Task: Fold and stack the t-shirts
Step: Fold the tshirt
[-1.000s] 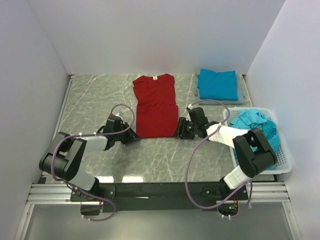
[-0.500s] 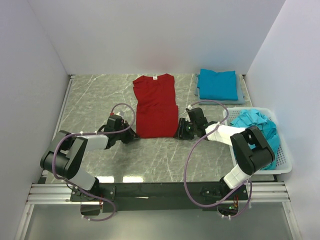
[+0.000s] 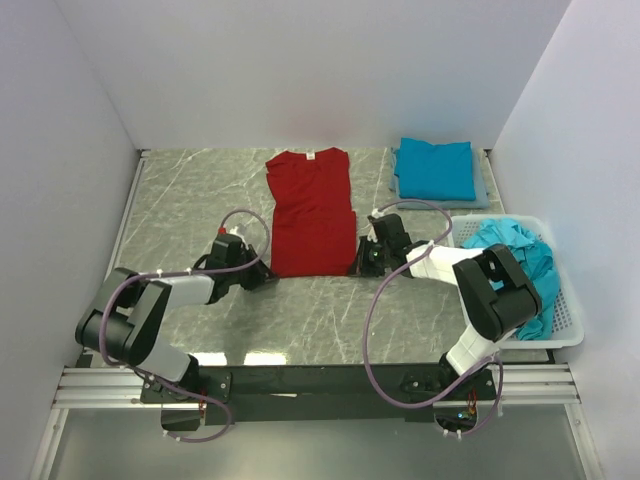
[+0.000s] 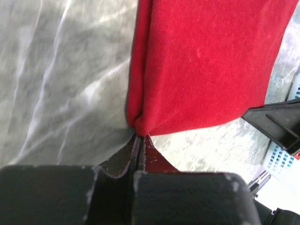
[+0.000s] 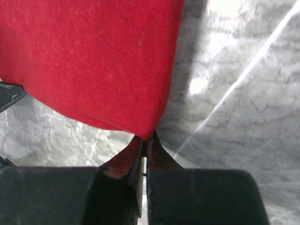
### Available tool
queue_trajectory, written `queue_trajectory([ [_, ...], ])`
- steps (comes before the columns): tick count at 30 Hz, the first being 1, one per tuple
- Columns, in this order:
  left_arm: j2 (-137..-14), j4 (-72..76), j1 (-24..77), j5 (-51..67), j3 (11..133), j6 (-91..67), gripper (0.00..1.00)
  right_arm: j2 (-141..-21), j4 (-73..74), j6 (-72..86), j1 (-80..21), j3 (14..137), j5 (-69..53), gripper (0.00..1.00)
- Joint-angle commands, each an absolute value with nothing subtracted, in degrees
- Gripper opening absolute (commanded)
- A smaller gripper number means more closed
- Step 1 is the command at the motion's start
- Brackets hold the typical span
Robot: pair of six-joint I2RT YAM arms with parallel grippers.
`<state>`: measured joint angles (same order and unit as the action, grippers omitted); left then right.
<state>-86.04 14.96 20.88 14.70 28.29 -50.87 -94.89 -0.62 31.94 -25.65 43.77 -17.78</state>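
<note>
A deep red t-shirt (image 3: pixel 312 208) lies flat and narrow mid-table, sleeves folded in, white neck label at the far end. My left gripper (image 3: pixel 268 272) is shut on its near left corner (image 4: pixel 138 127); its jaws meet on the red cloth (image 4: pixel 206 65). At the near right corner (image 5: pixel 149 133) my right gripper (image 3: pixel 358 266) is shut on the hem of the same shirt (image 5: pixel 93 56). A folded teal-blue t-shirt (image 3: pixel 436 168) rests at the back right. More crumpled teal-blue t-shirts (image 3: pixel 518 250) fill the basket.
The white mesh basket (image 3: pixel 562 325) stands at the right edge, beside the right arm. White walls enclose the marble table (image 3: pixel 190 200) on three sides. A grey mat lies under the folded teal shirt.
My right gripper has closed on the shirt's near right corner and shifted slightly toward it. The left gripper finished closing on the near left corner. The shirt itself has not moved.
</note>
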Motion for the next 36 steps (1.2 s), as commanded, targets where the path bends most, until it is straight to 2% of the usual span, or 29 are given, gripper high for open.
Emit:
queue_trajectory([
  [1,-82.6,17.3,21.3,14.6,24.9,-50.5,0.0,-90.6,-0.4,31.5,-26.3,40.7,-18.4,0.0],
  [7,-73.3,16.2,26.6,13.1,15.8,-54.9,0.0,-81.6,1.8,32.5,-29.3,32.7,-20.2,0.0],
  [13,-56.4,6.0,32.0,9.4,9.5,-60.2,0.01,-70.5,7.0,35.6,-35.3,26.8,-18.1,0.0],
  [18,-38.8,-4.0,34.8,6.3,9.4,-61.5,0.01,-60.7,11.2,38.0,-37.3,25.8,-16.7,0.0],
  [20,-35.4,-7.0,34.8,4.8,11.2,-60.6,0.01,-58.3,13.2,37.7,-37.5,26.7,-14.6,0.0],
  [25,-37.6,-4.4,34.8,4.1,15.4,-59.5,0.01,-58.3,15.7,36.1,-36.4,33.4,-11.1,0.0],
  [32,-50.9,-1.8,34.4,-3.2,28.1,-55.2,0.0,-64.9,20.3,30.2,-30.9,46.2,-8.6,0.0],
  [36,-58.7,1.2,30.5,-1.9,37.0,-51.3,0.0,-69.3,21.9,27.8,-27.8,54.0,-9.8,0.0],
])
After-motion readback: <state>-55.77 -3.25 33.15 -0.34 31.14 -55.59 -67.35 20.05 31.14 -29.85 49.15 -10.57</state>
